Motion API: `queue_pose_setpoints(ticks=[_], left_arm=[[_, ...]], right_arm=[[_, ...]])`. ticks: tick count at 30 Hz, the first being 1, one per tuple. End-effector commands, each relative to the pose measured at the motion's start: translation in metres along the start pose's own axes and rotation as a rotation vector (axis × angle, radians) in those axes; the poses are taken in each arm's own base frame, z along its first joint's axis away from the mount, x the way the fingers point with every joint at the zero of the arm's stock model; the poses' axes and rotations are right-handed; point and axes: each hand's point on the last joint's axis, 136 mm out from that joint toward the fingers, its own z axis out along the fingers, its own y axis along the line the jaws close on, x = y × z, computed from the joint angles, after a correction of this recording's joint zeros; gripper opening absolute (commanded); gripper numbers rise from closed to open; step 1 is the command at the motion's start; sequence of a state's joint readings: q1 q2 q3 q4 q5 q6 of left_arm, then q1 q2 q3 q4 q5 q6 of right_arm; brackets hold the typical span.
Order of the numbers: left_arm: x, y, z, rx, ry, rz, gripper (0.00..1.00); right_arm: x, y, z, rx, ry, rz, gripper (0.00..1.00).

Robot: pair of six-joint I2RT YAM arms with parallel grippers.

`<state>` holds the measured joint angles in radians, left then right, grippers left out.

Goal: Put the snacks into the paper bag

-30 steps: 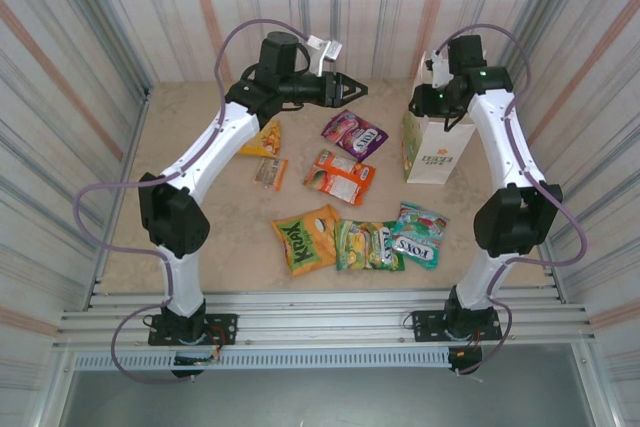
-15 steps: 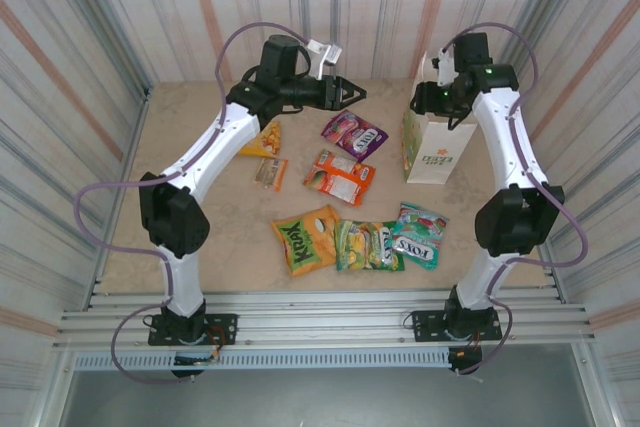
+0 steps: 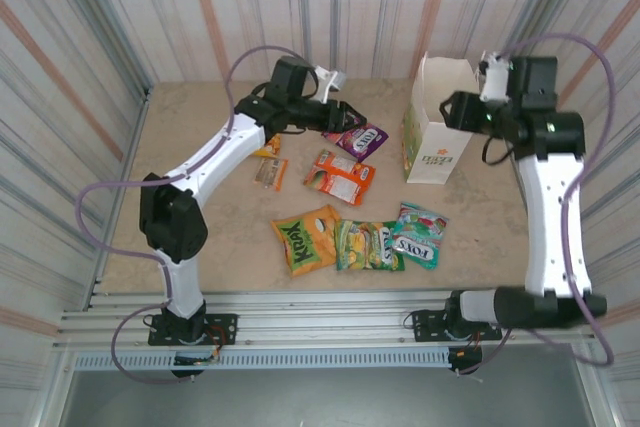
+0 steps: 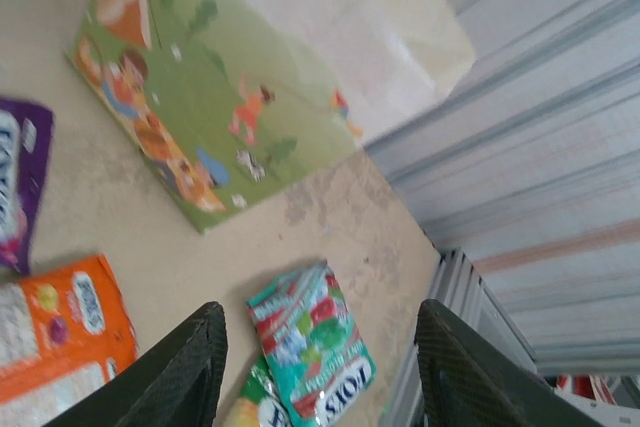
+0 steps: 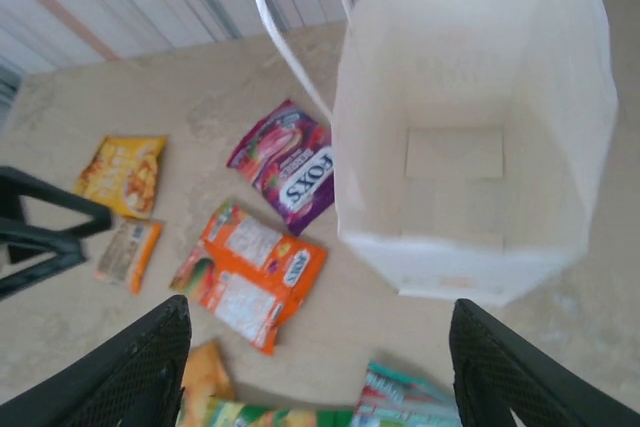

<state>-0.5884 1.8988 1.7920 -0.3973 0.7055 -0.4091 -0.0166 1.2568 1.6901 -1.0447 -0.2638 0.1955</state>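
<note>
Black fingers of the left gripper stand apart with nothing between them, hanging over the purple Fox's packet just above the centre of the overhead frame. Just below that packet lies the orange-red packet. To its left are the small brown-orange bar and the yellow-orange packet, which is partly covered by the left arm.

The right gripper is also spread wide and empty. It sits above the white paper bag at the upper right of the overhead frame. Its wrist camera looks straight down the bag's open mouth to a bare white bottom, and one cord handle curves across the upper left of that view. The bag stands upright on the beige table, with its logo on the near face.

Along the lower middle of the overhead frame three more snacks lie in a row, overlapping at their edges: the orange-green Krax packet, the green-yellow packet and the teal Fox's packet.
</note>
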Motion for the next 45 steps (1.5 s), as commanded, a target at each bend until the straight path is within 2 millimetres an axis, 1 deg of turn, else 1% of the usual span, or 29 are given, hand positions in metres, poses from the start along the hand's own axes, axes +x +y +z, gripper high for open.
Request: queue_pose_setpoints(ticks=[1, 2, 4, 7, 9, 14, 17, 20, 22, 23, 24, 26, 32, 36, 38, 39, 42, 45], left_arm=[[0.031, -0.013, 0.012, 0.021, 0.076, -0.06, 0.53], [0.041, -0.014, 0.019, 0.03, 0.1, -0.072, 0.53], [0.058, -0.013, 0.033, 0.044, 0.15, -0.094, 0.53], [0.082, -0.009, 0.052, 0.046, 0.207, -0.129, 0.52], [0.096, -0.003, 0.063, 0.044, 0.243, -0.156, 0.51], [0.123, 0.011, 0.083, 0.039, 0.307, -0.198, 0.5], [0.135, 0.021, 0.092, 0.044, 0.34, -0.224, 0.5], [0.143, 0.028, 0.098, 0.042, 0.364, -0.24, 0.5], [0.143, 0.029, 0.099, 0.037, 0.362, -0.241, 0.5], [0.143, 0.029, 0.099, 0.038, 0.361, -0.239, 0.5], [0.151, 0.038, 0.105, 0.026, 0.378, -0.256, 0.5], [0.152, 0.039, 0.106, 0.024, 0.381, -0.258, 0.5], [0.151, 0.042, 0.108, 0.015, 0.384, -0.258, 0.5], [0.15, 0.045, 0.11, 0.006, 0.385, -0.258, 0.5], [0.149, 0.046, 0.11, 0.004, 0.384, -0.26, 0.5], [0.149, 0.046, 0.111, 0.002, 0.383, -0.259, 0.5], [0.147, 0.048, 0.111, 0.0, 0.381, -0.261, 0.5], [0.145, 0.05, 0.11, -0.007, 0.376, -0.262, 0.5]], right_arm=[[0.054, -0.013, -0.002, -0.012, 0.102, 0.205, 0.66], [0.07, -0.019, -0.003, -0.011, 0.117, 0.26, 0.66], [0.099, -0.029, 0.002, -0.014, 0.151, 0.375, 0.65], [0.142, -0.039, 0.016, -0.036, 0.219, 0.512, 0.65], [0.168, -0.049, 0.032, -0.03, 0.262, 0.595, 0.64], [0.216, -0.079, 0.067, 0.04, 0.299, 0.727, 0.65], [0.236, -0.094, 0.089, 0.049, 0.292, 0.793, 0.65], [0.246, -0.102, 0.107, 0.033, 0.283, 0.838, 0.65], [0.252, -0.106, 0.115, 0.042, 0.294, 0.854, 0.65], [0.255, -0.109, 0.117, 0.056, 0.298, 0.852, 0.65], [0.258, -0.113, 0.119, 0.076, 0.302, 0.85, 0.65], [0.267, -0.122, 0.123, 0.119, 0.319, 0.846, 0.66], [0.285, -0.139, 0.135, 0.196, 0.345, 0.857, 0.65], [0.295, -0.141, 0.144, 0.189, 0.365, 0.867, 0.64], [0.301, -0.14, 0.149, 0.176, 0.383, 0.878, 0.62], [0.303, -0.14, 0.151, 0.172, 0.388, 0.881, 0.59], [0.305, -0.141, 0.154, 0.166, 0.399, 0.877, 0.4], [0.302, -0.139, 0.152, 0.157, 0.399, 0.854, 0.22]])
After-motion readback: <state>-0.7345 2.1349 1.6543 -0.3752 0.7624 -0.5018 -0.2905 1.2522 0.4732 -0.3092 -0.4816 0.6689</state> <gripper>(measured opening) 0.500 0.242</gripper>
